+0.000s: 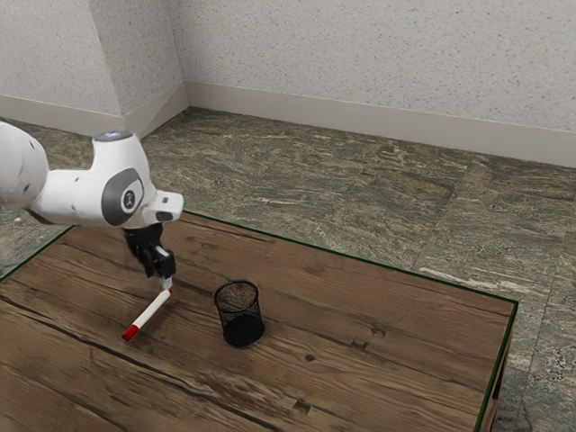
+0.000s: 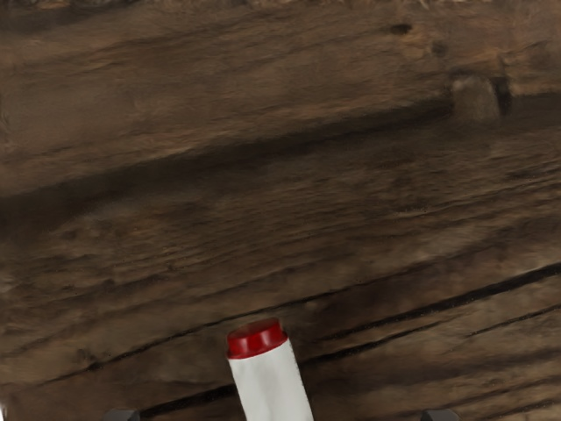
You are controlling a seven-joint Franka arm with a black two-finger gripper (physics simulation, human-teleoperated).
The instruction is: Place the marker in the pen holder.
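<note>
The gripper [image 1: 166,282] is at one end of the marker [image 1: 150,312], which lies on the table [image 1: 387,387]. The jaws stand wide, and its long axis passes between them, so closing should pinch its width.

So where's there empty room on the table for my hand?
Bare wood stretches from the pen holder to the table's green edge at the exterior view's right. It's mostly clear too where the gripper hangs by the marker's end.
</note>
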